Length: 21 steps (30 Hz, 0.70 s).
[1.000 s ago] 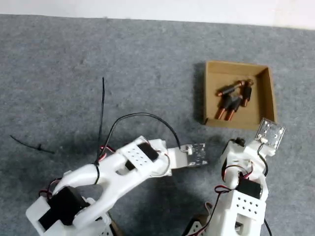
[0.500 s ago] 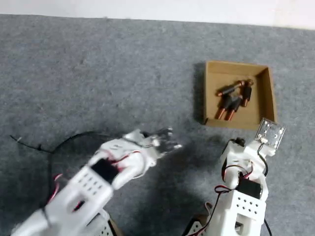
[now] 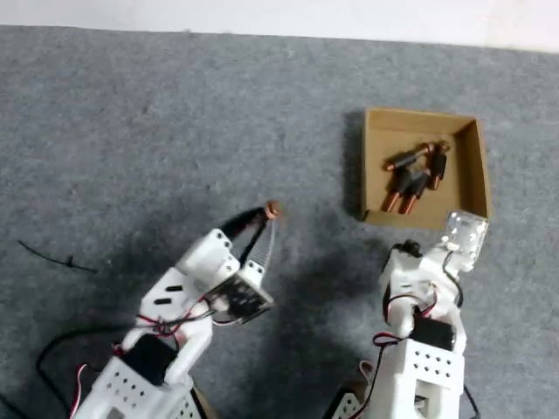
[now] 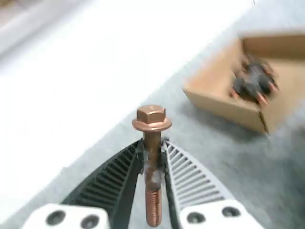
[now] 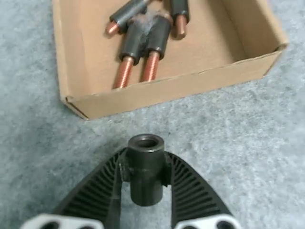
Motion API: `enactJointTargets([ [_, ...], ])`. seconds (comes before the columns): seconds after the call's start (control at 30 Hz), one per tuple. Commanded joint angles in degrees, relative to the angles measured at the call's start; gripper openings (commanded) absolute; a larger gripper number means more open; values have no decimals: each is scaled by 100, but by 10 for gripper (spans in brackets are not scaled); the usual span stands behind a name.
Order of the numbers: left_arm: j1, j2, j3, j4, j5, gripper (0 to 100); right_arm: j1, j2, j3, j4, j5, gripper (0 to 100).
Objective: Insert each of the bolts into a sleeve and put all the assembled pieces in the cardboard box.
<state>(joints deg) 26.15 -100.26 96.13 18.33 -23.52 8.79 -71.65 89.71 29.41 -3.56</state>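
Copper showed at the tip of the left pincer (image 4: 152, 143), whose ribbed fingers (image 4: 119, 176) were clamped on the shank of a flanged hex bolt (image 4: 152, 164). The bolt's head stood out beyond the fingertips and its threaded end ran back between them toward the wrist. From the high view this arm was raised over the middle of the grey worktop (image 3: 131, 113), with the bolt head well apart from the cardboard box (image 3: 377, 148).

The right pincer (image 5: 145, 160) was closed around a black sleeve (image 5: 145, 174). The sleeve's open bore faced outward past the fingertips, toward the box. It hung over the worktop just short of the box's near wall.

The box sat toward the right side of the worktop, open side up. Four assembled pieces (image 3: 410, 159) lay inside, each a bolt with a dark sleeve on it. Two lay side by side with their threaded ends pointing at the near wall, and the other two lay farther in. Whether they all touched one another could not be told.

A black cable tie (image 3: 52, 256) lay flat near the left edge of the worktop.
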Motion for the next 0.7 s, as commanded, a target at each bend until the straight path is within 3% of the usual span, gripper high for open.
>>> enactJointTargets([
  [0.0, -31, -514, 101, -141, 62, 6, -347, -127, 330, -1033, 0, 10],
  [0.23, -163, -435, 101, -167, 62, 6, -813, -127, 1253, -2589, -9, 10],
  [0.4, -664, -435, 101, -167, 70, 6, -796, -127, 1341, -2589, -9, 10],
  [0.67, -708, -435, 101, -167, 70, 6, -804, -127, 1341, -2607, -26, 10],
])
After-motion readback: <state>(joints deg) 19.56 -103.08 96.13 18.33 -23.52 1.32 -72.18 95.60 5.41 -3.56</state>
